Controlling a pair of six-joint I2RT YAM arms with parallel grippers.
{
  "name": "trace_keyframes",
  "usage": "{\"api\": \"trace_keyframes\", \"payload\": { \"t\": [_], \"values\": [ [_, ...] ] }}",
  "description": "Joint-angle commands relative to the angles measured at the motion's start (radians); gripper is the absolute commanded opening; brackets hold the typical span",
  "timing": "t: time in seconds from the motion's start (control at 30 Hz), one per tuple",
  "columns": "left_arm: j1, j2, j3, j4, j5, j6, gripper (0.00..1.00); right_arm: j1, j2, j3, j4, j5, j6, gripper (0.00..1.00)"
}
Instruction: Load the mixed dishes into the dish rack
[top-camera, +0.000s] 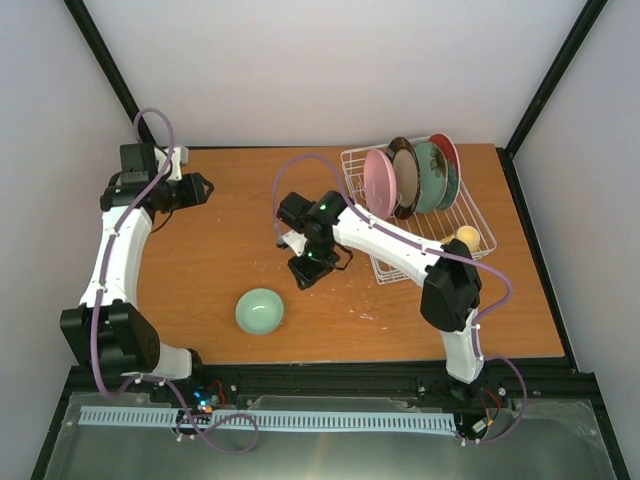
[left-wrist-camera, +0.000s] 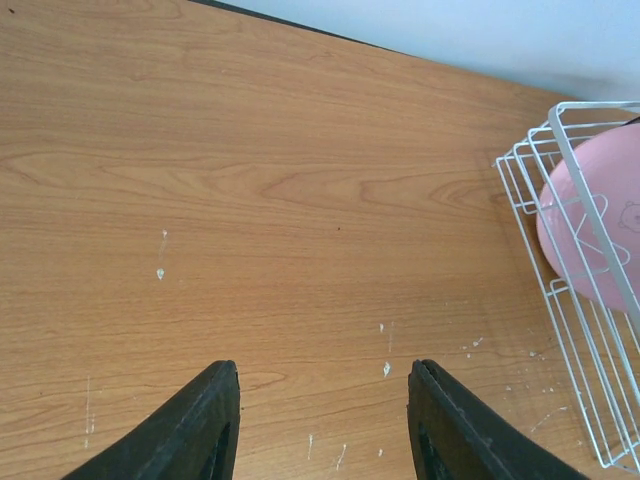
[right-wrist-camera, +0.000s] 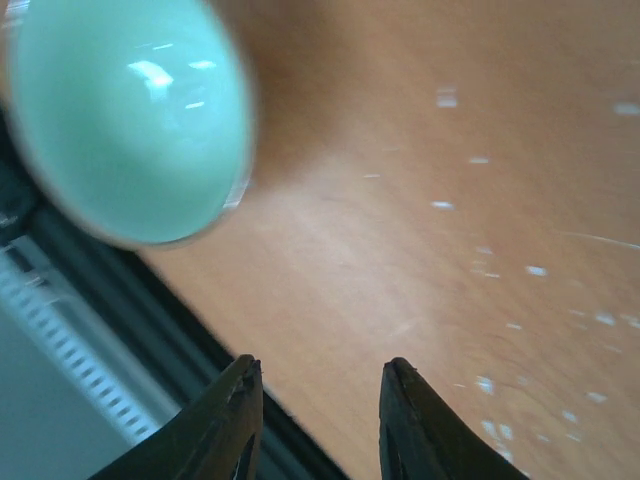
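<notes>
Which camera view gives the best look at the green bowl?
The top external view: the bowl shows whole and sharp, upright on the table. The right wrist view shows it larger but blurred and cut off at the edge. The left wrist view does not show it.

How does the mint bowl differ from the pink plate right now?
Place: the mint bowl sits on the table; the pink plate is in the dish rack. Pose: bowl rests mouth up; plate stands on edge. Shape: bowl deep, plate shallow. Both are round.
</notes>
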Motion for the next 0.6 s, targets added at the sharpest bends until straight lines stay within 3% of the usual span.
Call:
{"api": "trace_keyframes", "payload": {
  "t": [0.0, 0.17, 0.33, 0.57],
  "values": [
    [0.014, -0.017, -0.012, 0.014, 0.053, -0.018, 0.47, -0.021, -0.043, 0.031, -0.028, 0.326, 0.108, 0.33],
    [0.016, -0.013, -0.033, 0.024, 0.064, -0.012, 0.47, -0.157, -0.271, -0.088, 0.083, 0.473, 0.212, 0.34],
    [0.015, 0.000, -0.035, 0.042, 0.088, -0.017, 0.47, -0.287, -0.407, -0.227, 0.009, 0.596, 0.275, 0.32],
    [0.016, 0.030, -0.027, 0.040, 0.084, -0.001, 0.47, -0.298, -0.372, -0.408, -0.044, 0.499, 0.246, 0.27]
  ]
}}
